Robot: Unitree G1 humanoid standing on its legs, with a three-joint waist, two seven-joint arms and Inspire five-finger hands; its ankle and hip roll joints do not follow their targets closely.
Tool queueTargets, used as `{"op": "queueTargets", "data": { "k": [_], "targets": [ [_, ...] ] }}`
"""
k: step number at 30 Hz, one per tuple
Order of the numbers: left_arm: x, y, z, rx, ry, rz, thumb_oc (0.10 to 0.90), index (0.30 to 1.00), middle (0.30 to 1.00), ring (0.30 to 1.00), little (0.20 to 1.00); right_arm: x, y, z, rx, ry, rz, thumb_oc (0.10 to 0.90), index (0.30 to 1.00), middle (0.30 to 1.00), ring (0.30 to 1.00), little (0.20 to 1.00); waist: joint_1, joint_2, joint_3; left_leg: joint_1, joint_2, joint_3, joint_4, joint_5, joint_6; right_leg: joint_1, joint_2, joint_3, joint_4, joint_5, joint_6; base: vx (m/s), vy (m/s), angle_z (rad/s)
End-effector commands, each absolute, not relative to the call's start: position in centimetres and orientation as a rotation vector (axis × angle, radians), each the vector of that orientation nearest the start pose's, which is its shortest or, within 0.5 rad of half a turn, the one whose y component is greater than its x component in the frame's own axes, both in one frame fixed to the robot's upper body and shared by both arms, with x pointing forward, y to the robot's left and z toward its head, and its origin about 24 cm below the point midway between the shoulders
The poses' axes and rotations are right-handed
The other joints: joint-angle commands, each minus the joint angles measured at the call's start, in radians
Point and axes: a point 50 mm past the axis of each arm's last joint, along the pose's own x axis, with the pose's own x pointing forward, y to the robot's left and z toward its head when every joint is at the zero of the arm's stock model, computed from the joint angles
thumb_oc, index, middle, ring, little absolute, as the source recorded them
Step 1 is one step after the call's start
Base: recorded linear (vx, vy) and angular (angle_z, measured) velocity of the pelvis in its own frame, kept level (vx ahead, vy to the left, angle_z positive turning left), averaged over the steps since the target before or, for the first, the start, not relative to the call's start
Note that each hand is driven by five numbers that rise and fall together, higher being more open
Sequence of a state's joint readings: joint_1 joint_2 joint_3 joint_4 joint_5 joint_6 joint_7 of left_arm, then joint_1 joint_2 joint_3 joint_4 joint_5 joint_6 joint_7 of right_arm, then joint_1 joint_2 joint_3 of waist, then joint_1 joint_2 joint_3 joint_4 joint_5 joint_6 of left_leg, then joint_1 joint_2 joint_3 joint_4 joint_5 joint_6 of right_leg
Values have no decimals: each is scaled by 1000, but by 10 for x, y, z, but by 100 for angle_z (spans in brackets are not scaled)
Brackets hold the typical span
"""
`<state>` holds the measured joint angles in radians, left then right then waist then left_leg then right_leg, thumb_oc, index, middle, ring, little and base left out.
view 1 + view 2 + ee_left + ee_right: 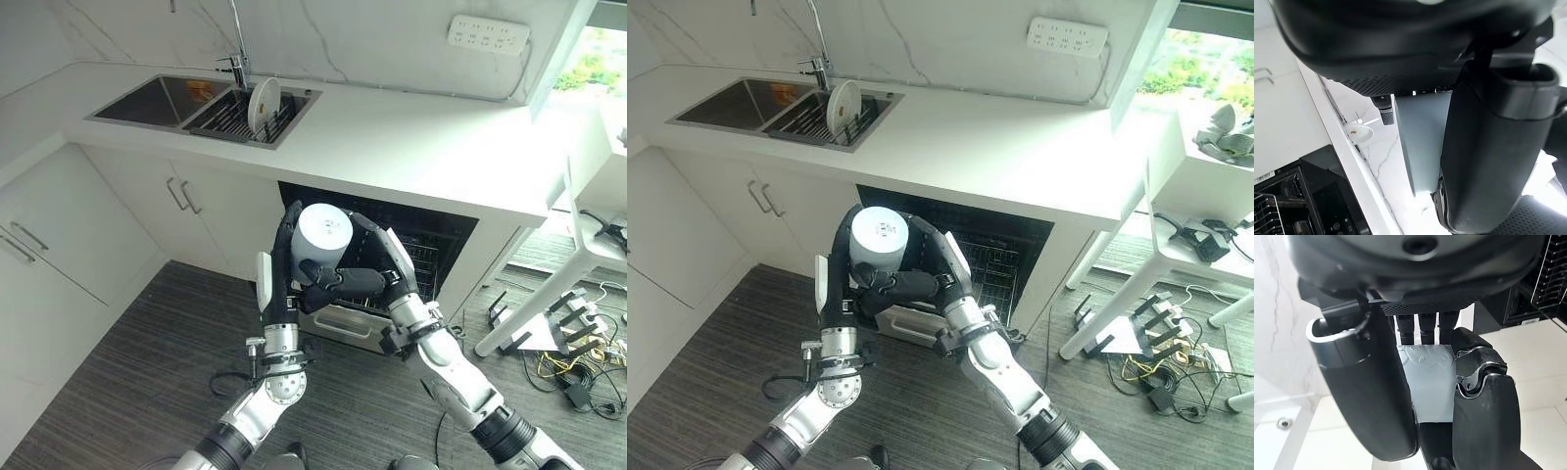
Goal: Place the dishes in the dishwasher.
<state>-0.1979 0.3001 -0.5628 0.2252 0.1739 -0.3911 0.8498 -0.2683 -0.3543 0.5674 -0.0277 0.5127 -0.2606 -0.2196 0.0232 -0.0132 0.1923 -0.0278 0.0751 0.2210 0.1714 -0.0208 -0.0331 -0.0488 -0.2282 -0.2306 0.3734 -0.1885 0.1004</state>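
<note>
A white countertop runs along a marble-patterned wall, with a double stainless sink set in at 11 o'clock and a white power strip on the wall at 1 o'clock. White cabinet doors sit below the counter. The floor is dark grey and streaked. At 3 o'clock, a white table leg stands over a tangle of cables and plugs.

Below the counter, at centre, the dishwasher stands open, its dark cavity and wire rack visible. One white plate stands on edge in the right sink basin, beside the faucet.

In front of the dishwasher opening, the right hand holds a white cup upright. The left hand is open beside the cup on the 9 o'clock side; the right hand curls round it from the 3 o'clock side, thumb across the lower front.
</note>
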Motion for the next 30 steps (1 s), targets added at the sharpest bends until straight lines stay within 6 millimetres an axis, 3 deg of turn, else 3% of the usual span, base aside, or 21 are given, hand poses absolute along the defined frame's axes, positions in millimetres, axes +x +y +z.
{"op": "queueTargets", "data": {
  "k": [1, 3, 6, 8, 11, 12, 13, 18, 19, 20, 21, 22, 24, 25, 27, 28, 30],
  "targets": [
    [255, 81, 100, 253, -723, 45, 800, 900, 900, 900, 900, 274, -105, 180, 420, -681, 230, 400, 300, 300, 300, 300, -3, -12, -16, 14, -25, -42, 129, -265, 71, 98, -38, -33, -73, 31, 90, 80, 186, 0],
    [255, 85, 100, 259, -715, 44, 800, 900, 900, 900, 900, 271, -111, 178, 423, -689, 212, 400, 300, 300, 300, 300, -18, 1, -9, 27, -28, -39, 129, -278, 93, 101, -10, -47, -73, 93, 93, 68, 166, -5],
    [256, 95, 102, 269, -718, 90, 800, 900, 900, 900, 900, 270, -116, 175, 434, -688, 218, 400, 300, 300, 300, 300, -28, 11, 11, 42, -14, -2, 129, -290, 97, 38, 23, -88, -14, 123, 92, -5, 54, -44],
    [259, 96, 108, 255, -738, 73, 800, 900, 900, 900, 900, 274, -122, 176, 407, -700, 211, 400, 300, 300, 300, 300, -55, -11, 19, 48, -39, -12, 129, -303, 81, -11, 92, -32, -73, 96, 66, 47, -151, -71],
    [257, 96, 106, 251, -754, 58, 800, 900, 900, 900, 900, 275, -129, 176, 396, -705, 210, 400, 300, 300, 300, 300, -56, -26, 13, 50, -49, 3, 129, -304, 71, -29, 82, -27, -73, 74, 55, 84, -192, -13],
    [255, 94, 105, 245, -764, 24, 800, 900, 900, 900, 900, 277, -141, 177, 397, -712, 179, 400, 300, 300, 300, 300, -64, -31, 2, 42, -53, -4, 129, -292, 66, -37, 110, 20, -73, 51, 39, 101, -276, 32],
    [253, 94, 106, 245, -781, 10, 800, 900, 900, 900, 900, 278, -147, 178, 398, -725, 166, 400, 300, 300, 300, 300, -63, -33, -2, 41, -47, 7, 129, -285, 56, -30, 115, 16, -73, 35, 29, 93, -313, 38],
    [251, 97, 112, 238, -824, 9, 800, 900, 900, 900, 900, 278, -161, 189, 359, -780, 152, 400, 300, 300, 300, 300, -67, -64, 10, 73, -59, 62, 129, -249, 40, -18, 97, 52, -73, 5, -7, 26, -178, 10],
    [251, 98, 113, 231, -823, 8, 800, 900, 900, 900, 900, 277, -163, 189, 353, -785, 152, 400, 300, 300, 300, 300, -64, -73, 15, 63, -56, 71, 169, -227, 32, -11, 90, 57, -73, 0, -18, 5, -204, 1],
    [251, 100, 115, 222, -823, -4, 800, 900, 900, 900, 900, 276, -164, 189, 350, -788, 149, 400, 300, 300, 300, 300, -60, -73, 29, -14, -13, 64, 320, -190, 10, 3, 101, 63, -73, -7, -40, 6, -209, -8],
    [251, 101, 116, 221, -824, -16, 800, 900, 900, 900, 900, 276, -165, 188, 351, -786, 148, 400, 300, 300, 300, 300, -55, -66, 36, -75, 9, 37, 401, -157, -1, 12, 116, 72, -73, -13, -57, 18, -157, 8],
    [251, 102, 116, 221, -824, -21, 800, 900, 900, 900, 900, 276, -164, 186, 351, -782, 151, 400, 300, 300, 300, 300, -52, -62, 39, -93, 13, 22, 409, -140, -3, 16, 124, 81, -73, -15, -61, 121, 5, 1],
    [252, 104, 117, 211, -818, -29, 800, 900, 900, 900, 900, 278, -157, 184, 342, -771, 171, 400, 300, 300, 300, 300, -51, -38, 34, -78, 27, -10, 280, -95, -11, 28, 147, 107, -73, -30, -64, 166, 139, -35],
    [252, 104, 116, 205, -815, -29, 800, 900, 900, 900, 900, 278, -155, 183, 336, -769, 174, 400, 300, 300, 300, 300, -51, -29, 30, -62, 42, -31, 180, -46, -26, 36, 153, 120, -73, -40, -63, 166, 202, -51],
    [253, 106, 116, 198, -808, -26, 800, 900, 900, 900, 900, 278, -154, 182, 332, -764, 175, 400, 300, 300, 300, 300, -51, -10, 27, -84, 69, -81, 129, -35, -40, 48, 164, 134, -73, -53, -57, 147, 238, -24],
    [254, 105, 116, 192, -798, -26, 800, 900, 900, 900, 900, 277, -152, 182, 328, -757, 172, 400, 300, 300, 300, 300, -53, 11, 21, -130, 99, -139, 129, -48, -53, 57, 174, 148, -73, -65, -49, 151, 307, -19],
    [254, 103, 115, 186, -791, -35, 800, 900, 900, 900, 900, 276, -151, 181, 321, -750, 168, 400, 300, 300, 300, 300, -59, 23, 18, -158, 120, -155, 129, -46, -61, 70, 172, 149, -73, -74, -45, 180, 319, -14]
  ]
}}
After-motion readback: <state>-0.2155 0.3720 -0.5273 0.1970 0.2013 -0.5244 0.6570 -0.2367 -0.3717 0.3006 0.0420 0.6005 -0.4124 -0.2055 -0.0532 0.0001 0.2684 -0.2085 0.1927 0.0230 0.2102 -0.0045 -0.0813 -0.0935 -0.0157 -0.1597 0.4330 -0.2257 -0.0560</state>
